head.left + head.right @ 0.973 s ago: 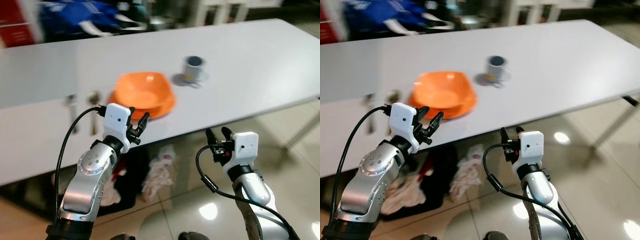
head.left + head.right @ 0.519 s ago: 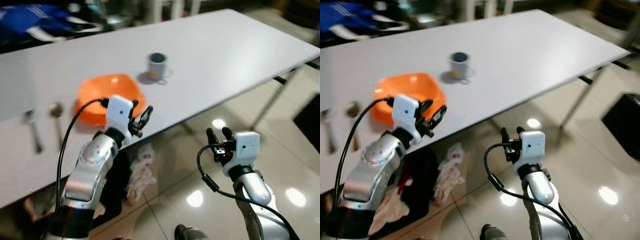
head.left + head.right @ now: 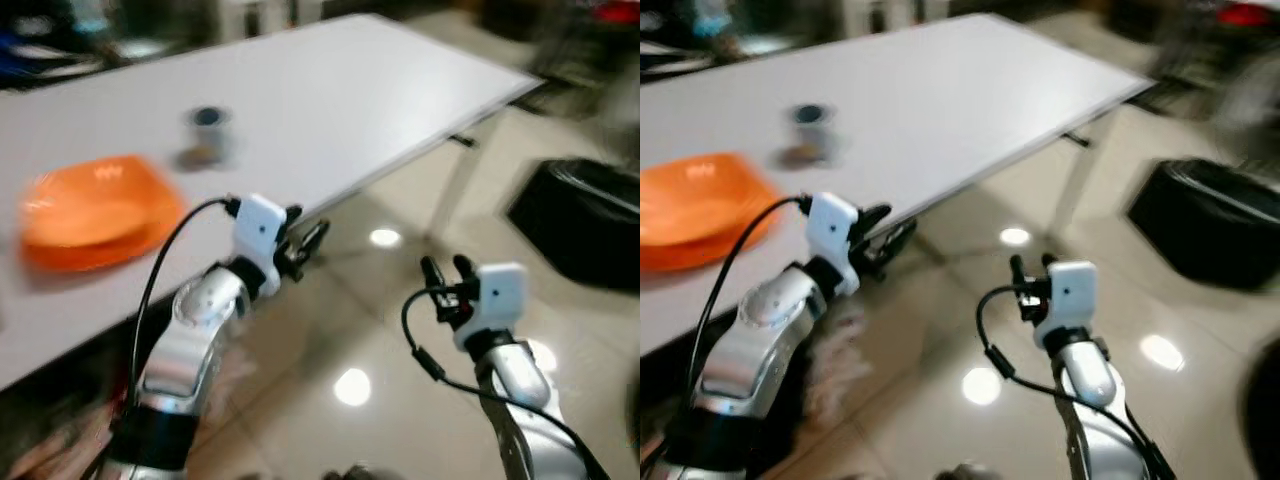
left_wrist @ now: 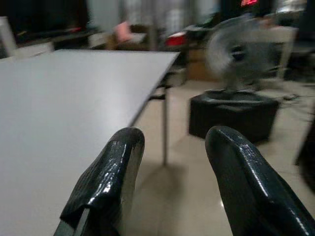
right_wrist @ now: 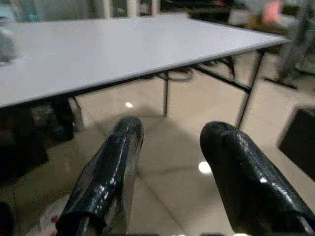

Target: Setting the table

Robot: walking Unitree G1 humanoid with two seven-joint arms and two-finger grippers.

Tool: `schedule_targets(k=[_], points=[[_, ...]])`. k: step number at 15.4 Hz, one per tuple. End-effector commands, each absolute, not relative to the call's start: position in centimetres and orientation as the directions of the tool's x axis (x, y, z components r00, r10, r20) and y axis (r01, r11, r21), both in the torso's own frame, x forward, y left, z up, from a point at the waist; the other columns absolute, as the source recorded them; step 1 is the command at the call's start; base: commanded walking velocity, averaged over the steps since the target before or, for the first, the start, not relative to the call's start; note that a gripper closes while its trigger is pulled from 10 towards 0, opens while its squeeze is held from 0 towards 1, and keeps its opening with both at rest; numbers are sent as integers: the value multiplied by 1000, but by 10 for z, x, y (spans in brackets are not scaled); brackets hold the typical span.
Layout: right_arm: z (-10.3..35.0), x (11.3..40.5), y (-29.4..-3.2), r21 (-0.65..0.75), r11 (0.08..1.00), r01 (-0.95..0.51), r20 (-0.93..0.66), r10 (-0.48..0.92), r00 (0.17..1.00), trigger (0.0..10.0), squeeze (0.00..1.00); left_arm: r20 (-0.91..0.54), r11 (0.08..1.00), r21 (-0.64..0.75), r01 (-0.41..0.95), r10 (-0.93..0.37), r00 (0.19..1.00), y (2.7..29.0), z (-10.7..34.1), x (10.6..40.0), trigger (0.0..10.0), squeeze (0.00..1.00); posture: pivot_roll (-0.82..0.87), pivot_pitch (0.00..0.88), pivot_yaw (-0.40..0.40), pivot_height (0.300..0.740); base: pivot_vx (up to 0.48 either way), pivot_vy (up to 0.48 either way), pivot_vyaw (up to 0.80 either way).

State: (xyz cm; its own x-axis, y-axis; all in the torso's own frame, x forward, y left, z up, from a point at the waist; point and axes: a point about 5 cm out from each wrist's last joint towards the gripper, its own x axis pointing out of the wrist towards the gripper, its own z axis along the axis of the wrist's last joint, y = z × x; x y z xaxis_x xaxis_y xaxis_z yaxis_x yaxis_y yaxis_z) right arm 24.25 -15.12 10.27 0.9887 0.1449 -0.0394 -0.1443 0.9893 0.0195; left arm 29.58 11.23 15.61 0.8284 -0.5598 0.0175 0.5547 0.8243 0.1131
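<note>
An orange bowl (image 3: 88, 208) rests on an orange plate on the long white table (image 3: 330, 110), at the left of the blurred head views. Behind it to the right stands a white mug (image 3: 208, 132). My left gripper (image 3: 305, 243) is open and empty, held in the air just off the table's near edge. My right gripper (image 3: 447, 272) is open too, hanging over the shiny floor away from the table. In the left wrist view the two black fingers (image 4: 106, 182) frame the tabletop and a fan beyond it.
A black bin (image 3: 585, 220) sits on the tiled floor at the right. A table leg (image 3: 455, 185) drops at the table's right end. A standing fan (image 4: 236, 54) and dark boxes lie past the table. Glossy floor (image 3: 370, 380) stretches below my arms.
The whole view has swung to the right: bowl and mug slid to the left edge, the spoons left the picture, the black bin came in. Both grippers stay open and empty.
</note>
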Motion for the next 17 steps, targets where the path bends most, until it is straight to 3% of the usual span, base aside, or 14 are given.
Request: schedule_targets(k=[1,6,12,17], points=[[104,243,-150,18,988,-153,-35,153,988,10000,0,13,814,128,566,-572,820,110,156,298,10000,0,-90,11,-1,736,0,-480,-669],[105,242,-151,10,991,-134,-23,134,991,10000,0,10,801,131,584,-590,807,104,156,304,10000,0,-97,11,9,731,0,-480,-403],[87,250,-165,11,997,-73,-74,74,995,10000,0,-155,831,79,551,-536,830,95,131,335,10000,0,-113,3,21,731,0,0,0],[10,232,-197,0,1000,5,-363,-5,932,10000,0,-415,881,73,468,-400,817,94,65,342,10000,0,-116,0,29,731,0,0,0]])
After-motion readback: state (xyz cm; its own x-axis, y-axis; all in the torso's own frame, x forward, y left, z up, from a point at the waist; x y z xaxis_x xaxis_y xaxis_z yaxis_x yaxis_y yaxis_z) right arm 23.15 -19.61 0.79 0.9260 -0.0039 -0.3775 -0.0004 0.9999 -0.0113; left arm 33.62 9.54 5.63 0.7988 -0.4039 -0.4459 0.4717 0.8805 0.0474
